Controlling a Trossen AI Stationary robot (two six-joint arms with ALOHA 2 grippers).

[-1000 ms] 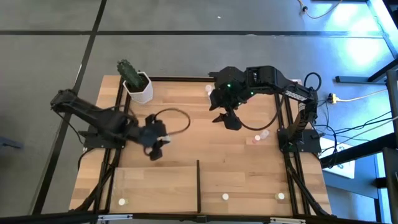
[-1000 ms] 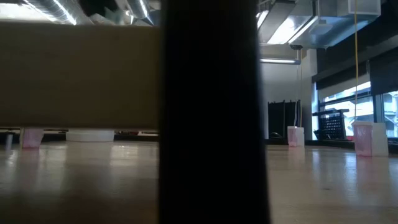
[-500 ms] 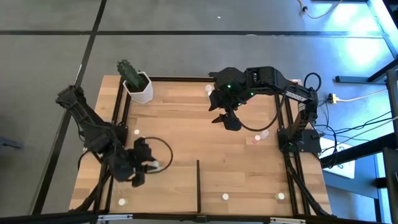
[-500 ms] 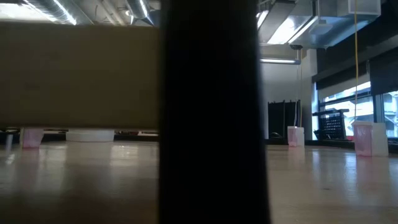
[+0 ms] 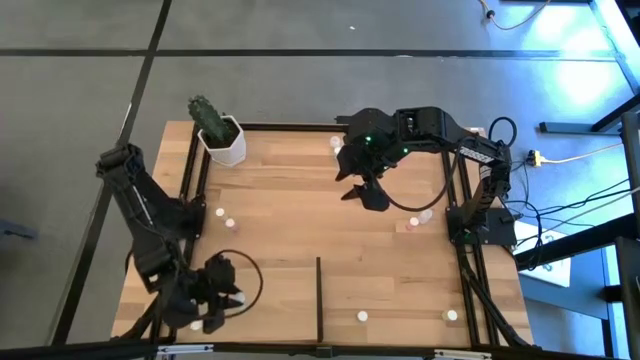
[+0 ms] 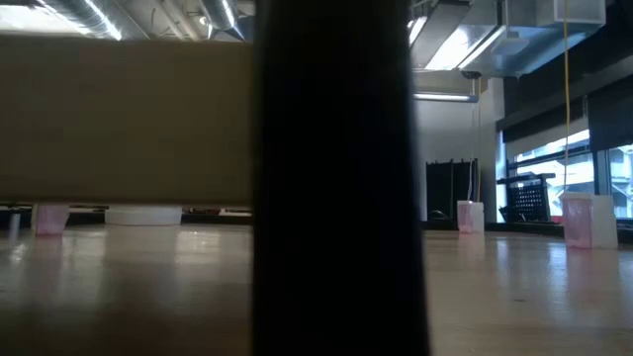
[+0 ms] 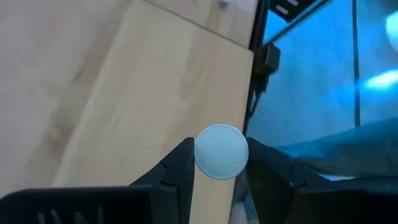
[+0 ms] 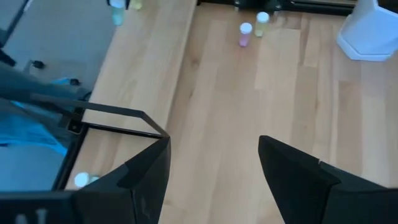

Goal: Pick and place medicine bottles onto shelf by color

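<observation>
While the right arm is held above the far middle of the table, the left gripper [image 5: 213,312] is placed over the shelf [image 5: 260,300], at its left near corner as seen in the high view. Between its two dark fingers [image 7: 180,171] a small bottle [image 7: 221,151] with a round white cap is clamped, as is shown in the left wrist view, where the pale wood of the shelf is seen below the cap. The colour of the bottle body cannot be told, because only the cap is visible.

The right gripper [image 5: 368,188] is kept apart from every bottle, and its fingers [image 8: 140,171] are spread wide with bare tabletop [image 8: 236,118] between them.

On the right part of the shelf, beyond the thin black divider [image 5: 319,298], two white-capped bottles [image 5: 362,317] are standing near the front edge (well apart from each other). Two more bottles [image 5: 224,217] are seen on the tabletop near the left frame, and a pink one [image 5: 411,225] is lying or standing near the right frame, just beside a paler one. Two further bottles are found at the far edge. The white cactus pot [image 5: 225,146] is located in the far left corner.

In the low view, pink bottles [image 6: 470,216] are seen on the wood behind a broad dark upright.
</observation>
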